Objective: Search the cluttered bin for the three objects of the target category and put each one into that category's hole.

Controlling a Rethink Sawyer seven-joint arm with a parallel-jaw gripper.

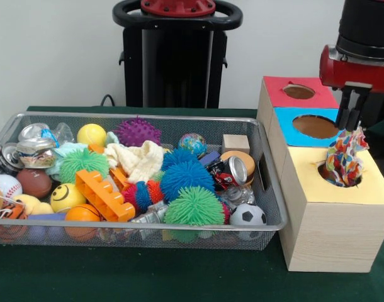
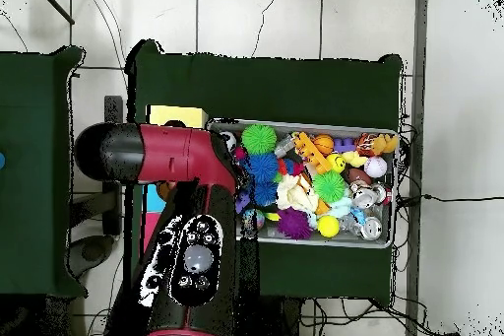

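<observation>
A white soft cloth piece with red, yellow, blue and orange spots (image 1: 345, 158) is seen hanging into the round hole with the yellow paper surround (image 1: 324, 174), atop the pale wooden box (image 1: 333, 229) at the table's right edge in the front view; its upper end is clamped between the dark fingers of the gripper (image 1: 349, 124), which are closed together on it; the cloth is partly inside the hole and is not yet released. Delivery of this piece is therefore judged nearly complete, with only the release left; whether any other spotted piece lies in the hole cannot be told. The wide silver wire-mesh basket (image 1: 148, 117) is set along the table's middle and left, just beside the box; no further spotted cloth can be made out among its balls and toys, only a plain cream cloth (image 1: 138, 160) near its centre, so any remaining pieces are judged to be buried or gone. In the overhead view the box is largely covered by the red and black arm (image 2: 172, 214). No brand, label or writing can be read anywhere.
</observation>
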